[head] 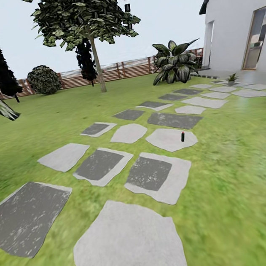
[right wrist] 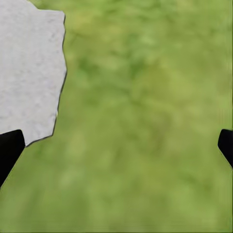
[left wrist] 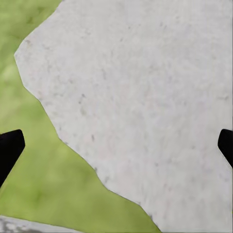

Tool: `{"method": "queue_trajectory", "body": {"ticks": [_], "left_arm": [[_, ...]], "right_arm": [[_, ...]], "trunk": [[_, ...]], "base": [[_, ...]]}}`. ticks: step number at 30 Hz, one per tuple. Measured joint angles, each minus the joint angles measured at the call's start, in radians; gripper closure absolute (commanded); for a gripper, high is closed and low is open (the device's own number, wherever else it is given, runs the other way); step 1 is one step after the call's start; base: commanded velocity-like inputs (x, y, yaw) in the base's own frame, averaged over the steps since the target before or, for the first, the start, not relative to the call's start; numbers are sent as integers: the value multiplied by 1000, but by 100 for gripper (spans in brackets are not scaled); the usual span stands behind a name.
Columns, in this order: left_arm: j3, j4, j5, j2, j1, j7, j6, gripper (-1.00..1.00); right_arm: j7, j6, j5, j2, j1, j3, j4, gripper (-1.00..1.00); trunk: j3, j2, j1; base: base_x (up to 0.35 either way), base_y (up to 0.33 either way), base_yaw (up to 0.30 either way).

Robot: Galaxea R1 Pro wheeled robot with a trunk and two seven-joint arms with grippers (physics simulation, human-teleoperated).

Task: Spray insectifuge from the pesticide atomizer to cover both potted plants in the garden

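We saw the pesticide atomizer (head: 183, 136) standing upright on a pale stepping stone (head: 171, 139) well ahead of us and slightly to the right, its long axis vertical. Both end effectors hung over the ground close by the base, the left end effector (left wrist: 116, 145) above a grey slab, the right end effector (right wrist: 116, 145) above lawn (right wrist: 145, 121), fingers spread wide and holding nothing. We judged the right arm nearer.

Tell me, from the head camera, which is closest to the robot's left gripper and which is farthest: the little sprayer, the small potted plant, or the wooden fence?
1. The pesticide atomizer, standing on a pale stepping stone ahead and to the right.
2. The potted plant, farther along the path, near the house.
3. The wooden fence, across the back of the lawn.
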Motion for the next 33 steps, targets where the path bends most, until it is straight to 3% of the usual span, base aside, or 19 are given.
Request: {"method": "queue_trajectory", "body": {"ticks": [33], "left_arm": [[0, 0, 0, -1, 0, 0, 0, -100]], "right_arm": [[0, 1, 0, 1, 0, 0, 0, -100]], "trunk": [[0, 0, 0]], "base": [[340, 0, 0]]}}
